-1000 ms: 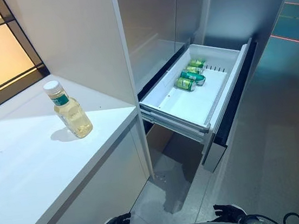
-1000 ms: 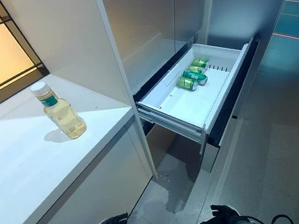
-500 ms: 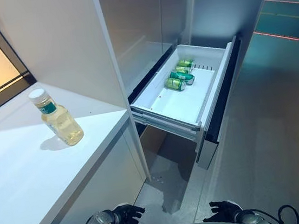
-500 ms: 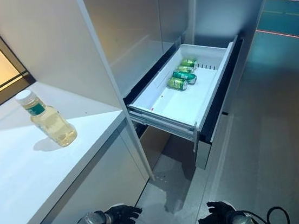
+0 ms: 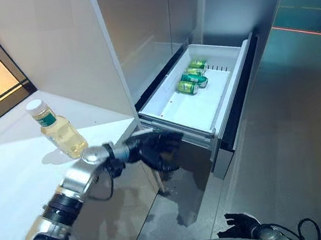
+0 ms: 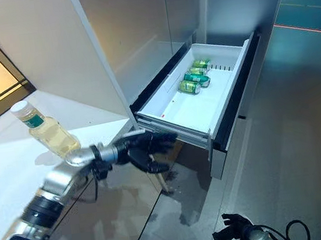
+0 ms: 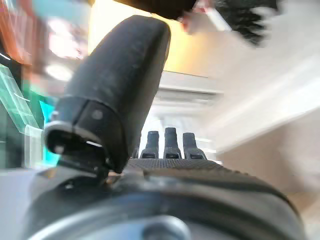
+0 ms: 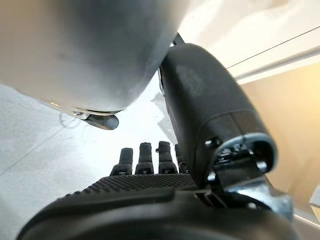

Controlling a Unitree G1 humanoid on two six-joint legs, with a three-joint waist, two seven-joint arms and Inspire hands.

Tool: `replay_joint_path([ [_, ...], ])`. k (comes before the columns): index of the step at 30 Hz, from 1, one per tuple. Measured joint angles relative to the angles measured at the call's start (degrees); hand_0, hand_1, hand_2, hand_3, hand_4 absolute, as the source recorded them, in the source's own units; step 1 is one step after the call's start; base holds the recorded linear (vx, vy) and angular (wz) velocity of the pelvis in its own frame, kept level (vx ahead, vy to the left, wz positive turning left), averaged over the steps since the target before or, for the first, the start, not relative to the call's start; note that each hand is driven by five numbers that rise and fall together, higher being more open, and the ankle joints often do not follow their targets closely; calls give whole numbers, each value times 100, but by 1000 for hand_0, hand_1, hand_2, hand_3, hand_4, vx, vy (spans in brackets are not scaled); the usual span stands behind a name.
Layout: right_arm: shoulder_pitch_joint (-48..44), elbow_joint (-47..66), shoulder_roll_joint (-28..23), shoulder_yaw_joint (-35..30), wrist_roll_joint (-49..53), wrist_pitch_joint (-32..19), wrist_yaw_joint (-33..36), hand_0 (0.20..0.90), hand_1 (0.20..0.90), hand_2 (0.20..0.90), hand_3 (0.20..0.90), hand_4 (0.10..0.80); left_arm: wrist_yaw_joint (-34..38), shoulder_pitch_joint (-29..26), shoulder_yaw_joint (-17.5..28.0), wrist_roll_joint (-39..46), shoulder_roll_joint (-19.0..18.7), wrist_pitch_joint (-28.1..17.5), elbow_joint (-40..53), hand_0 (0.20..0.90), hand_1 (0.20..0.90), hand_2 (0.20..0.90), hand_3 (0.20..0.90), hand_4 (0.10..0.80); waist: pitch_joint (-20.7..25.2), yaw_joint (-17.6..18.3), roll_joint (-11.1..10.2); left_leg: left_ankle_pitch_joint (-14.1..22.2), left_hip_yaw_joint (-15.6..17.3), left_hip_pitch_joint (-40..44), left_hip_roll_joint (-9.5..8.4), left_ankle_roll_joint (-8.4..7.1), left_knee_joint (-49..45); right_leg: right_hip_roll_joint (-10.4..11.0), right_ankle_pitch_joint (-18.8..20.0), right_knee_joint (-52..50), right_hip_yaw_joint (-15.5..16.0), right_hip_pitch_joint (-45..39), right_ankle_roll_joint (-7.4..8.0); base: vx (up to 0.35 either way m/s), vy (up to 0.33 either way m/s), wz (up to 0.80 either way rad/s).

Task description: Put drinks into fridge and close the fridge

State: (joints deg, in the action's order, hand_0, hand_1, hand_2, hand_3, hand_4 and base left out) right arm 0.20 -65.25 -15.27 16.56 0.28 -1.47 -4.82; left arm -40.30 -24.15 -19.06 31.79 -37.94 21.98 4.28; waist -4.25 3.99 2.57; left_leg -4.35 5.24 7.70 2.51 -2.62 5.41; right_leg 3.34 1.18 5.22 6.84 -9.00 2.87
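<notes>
Beside the open fridge drawer [image 5: 205,100], the left hand [image 5: 155,150] hovers with fingers loosely spread, empty; the bottle [image 5: 56,130] stands upright on the counter [image 5: 16,184] behind it (right hand [image 5: 241,225] low, relaxed).

Upright bottle [image 5: 56,129]; open fridge drawer [image 5: 205,100]

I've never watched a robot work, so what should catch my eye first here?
Probably the left hand, fingers relaxed, raised in front of the counter's edge near the pulled-out fridge drawer. Green cans lie at the drawer's far end, while a bottle of pale yellow drink stands on the counter.
</notes>
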Motion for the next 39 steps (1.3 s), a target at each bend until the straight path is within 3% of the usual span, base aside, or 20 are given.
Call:
replay_joint_path([
  [6, 7, -5, -36, 1, -96, -12, 78, 900, 900, 900, 900, 800, 651, -42, 20, 707, -104, -922, 818, 900, 900, 900, 900, 800, -31, -56, 78, -6, -116, 8, 8, -7, 0, 1, -8, 8, 97, -54, 5, 26, -1, 9],
  [9, 14, -35, -40, 3, -149, -22, 92, 900, 900, 900, 900, 800, 1227, -42, 161, 823, -96, -1649, 1187, 900, 900, 900, 900, 800, -25, -157, 87, -35, -250, -19, 13, -13, 0, -1, -19, 28, 220, -90, 11, 8, -19, 20],
  [13, 24, -101, -64, 23, -167, -31, 120, 900, 900, 900, 900, 800, 2002, 135, 685, 796, 230, -2751, 1341, 900, 900, 900, 900, 800, 10, -409, 108, -69, -436, -67, 7, -21, 0, 1, -63, 23, 425, -149, 25, -10, -45, 26],
  [15, 36, -144, -69, 60, -172, -40, 139, 900, 900, 900, 900, 800, 2327, 455, 1115, 570, 630, -3307, 1408, 900, 900, 900, 900, 800, 53, -503, 108, -123, -593, -152, -4, -25, -2, 0, -78, 18, 582, -138, 15, -17, -36, 32],
  [20, 45, -317, -8, 238, -335, -91, 173, 900, 900, 900, 900, 800, 2977, 824, 1483, -151, 970, -4156, 1446, 900, 900, 900, 900, 800, 100, -939, -27, -202, -869, -248, -51, -44, -27, -9, -118, 2, 910, -192, -18, -14, -30, 37],
  [28, -56, -432, 90, 448, -428, -95, 51, 900, 900, 900, 900, 800, 4102, 936, 1476, -975, 971, -4316, 1442, 900, 900, 900, 900, 800, 128, -1212, -191, -316, -1300, -444, -148, -39, -9, 17, -174, 1, 1313, -251, 32, -19, 1, 29],
  [33, -76, -425, 94, 468, -422, 33, -17, 900, 900, 900, 900, 800, 4534, 938, 1474, -1070, 945, -4053, 1351, 900, 900, 900, 900, 800, 119, -1382, -180, -350, -1511, -579, -170, -83, -6, 0, -189, 1, 1520, -254, 32, -13, 16, 24],
  [39, -115, -424, 84, 465, -420, 65, -81, 900, 900, 900, 900, 800, 4831, 947, 1473, -1045, 938, -3774, 942, 900, 900, 900, 900, 800, 41, -1470, -163, -382, -1522, -631, -169, -93, -7, -3, -228, 0, 1621, -253, 32, -5, 39, 10],
])
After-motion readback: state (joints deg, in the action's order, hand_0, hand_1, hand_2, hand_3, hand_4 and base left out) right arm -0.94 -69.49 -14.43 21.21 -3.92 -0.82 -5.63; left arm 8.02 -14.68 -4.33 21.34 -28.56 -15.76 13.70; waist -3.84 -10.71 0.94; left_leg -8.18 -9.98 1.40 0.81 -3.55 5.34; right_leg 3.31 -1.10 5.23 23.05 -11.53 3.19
